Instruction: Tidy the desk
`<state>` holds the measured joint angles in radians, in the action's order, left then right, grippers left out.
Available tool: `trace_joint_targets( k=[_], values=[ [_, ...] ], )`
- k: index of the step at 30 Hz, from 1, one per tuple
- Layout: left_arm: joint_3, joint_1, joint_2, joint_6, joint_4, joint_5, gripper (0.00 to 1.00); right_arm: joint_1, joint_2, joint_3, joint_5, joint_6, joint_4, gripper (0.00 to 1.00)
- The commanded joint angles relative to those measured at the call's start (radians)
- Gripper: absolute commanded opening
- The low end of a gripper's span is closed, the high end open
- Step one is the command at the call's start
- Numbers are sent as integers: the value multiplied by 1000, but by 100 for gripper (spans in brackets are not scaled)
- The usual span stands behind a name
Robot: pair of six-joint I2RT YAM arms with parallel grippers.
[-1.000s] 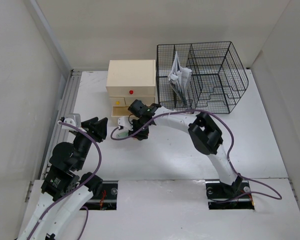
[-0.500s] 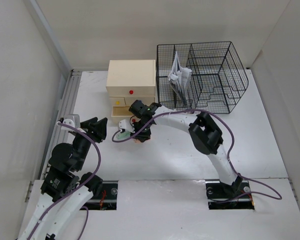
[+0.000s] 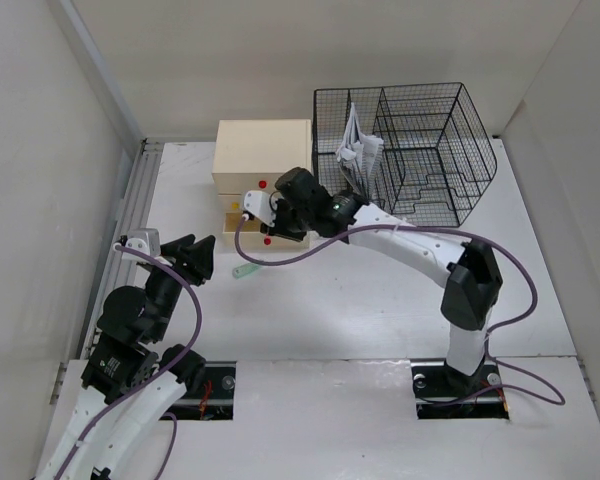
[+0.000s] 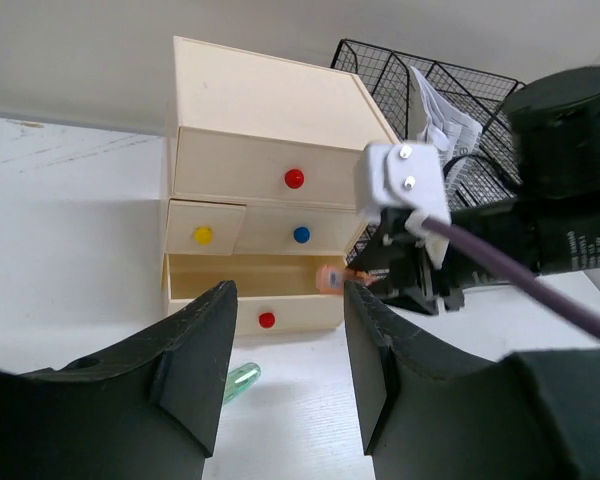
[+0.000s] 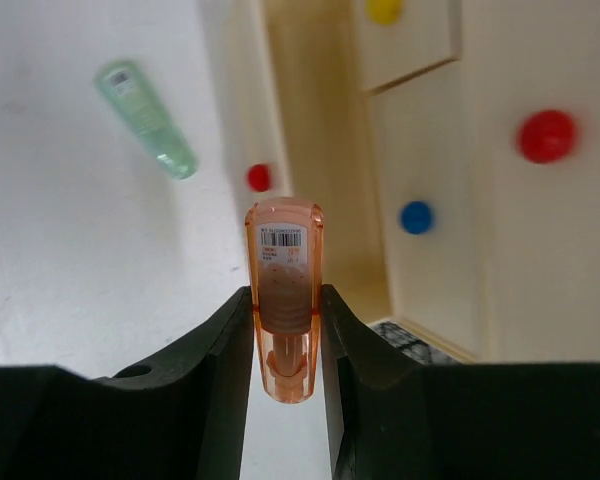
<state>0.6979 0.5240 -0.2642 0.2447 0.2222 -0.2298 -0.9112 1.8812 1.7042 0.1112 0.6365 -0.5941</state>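
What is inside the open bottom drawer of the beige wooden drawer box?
Only bare wood shows inside the open bottom drawer. The right fingers hold an orange translucent plastic stick at one end, covering that corner.

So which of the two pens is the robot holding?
The orange pen, pinched in the right gripper in front of the drawer box. The green pen lies loose on the desk, touched by nothing.

The desk (image 3: 380,300) I work on is a broad, flat white rectangle, lying level. A metal rail (image 3: 138,195) runs along its left edge.
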Motion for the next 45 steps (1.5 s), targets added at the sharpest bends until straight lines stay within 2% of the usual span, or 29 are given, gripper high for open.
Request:
trace_joint_targets(
  k=[1,5,13,14,17,18,21,24,27,28,29,33,34,38,45],
  values=[
    [-1,5,2,-1,-40,-3,44,-2,-1,-23,-218,-52,132,0],
    [-1,5,2,-1,-40,-3,44,-2,59,-2,-359,-74,171,0],
    [-1,5,2,-1,-40,-3,44,8,113,-11,-493,-74,278,0],
    [-1,5,2,-1,-40,-3,44,8,122,-11,-507,-64,278,4],
    [-1,5,2,-1,-40,-3,44,17,131,-11,-507,-64,275,28],
    [-1,5,2,-1,-40,-3,44,17,131,-11,-492,-64,275,42],
    [-1,5,2,-1,-40,-3,45,17,121,-11,-434,-64,249,53],
    [-1,5,2,-1,-40,-3,45,17,111,8,-355,-75,215,54],
    [-1,5,11,-1,-40,-12,45,17,102,17,-198,-66,156,53],
    [-1,5,11,-1,-40,-13,45,17,92,29,-117,-32,130,49],
    [-1,5,11,-1,-40,-13,45,17,91,29,54,-15,104,49],
    [-1,5,22,-1,-40,-13,45,17,127,84,408,74,-5,49],
    [-1,5,22,-1,-40,-13,45,17,150,112,445,89,-53,50],
    [-1,5,31,-1,-40,-13,45,17,297,311,501,130,-156,51],
    [-1,5,40,-1,-40,-22,45,-14,456,448,455,130,-156,54]
  ],
)
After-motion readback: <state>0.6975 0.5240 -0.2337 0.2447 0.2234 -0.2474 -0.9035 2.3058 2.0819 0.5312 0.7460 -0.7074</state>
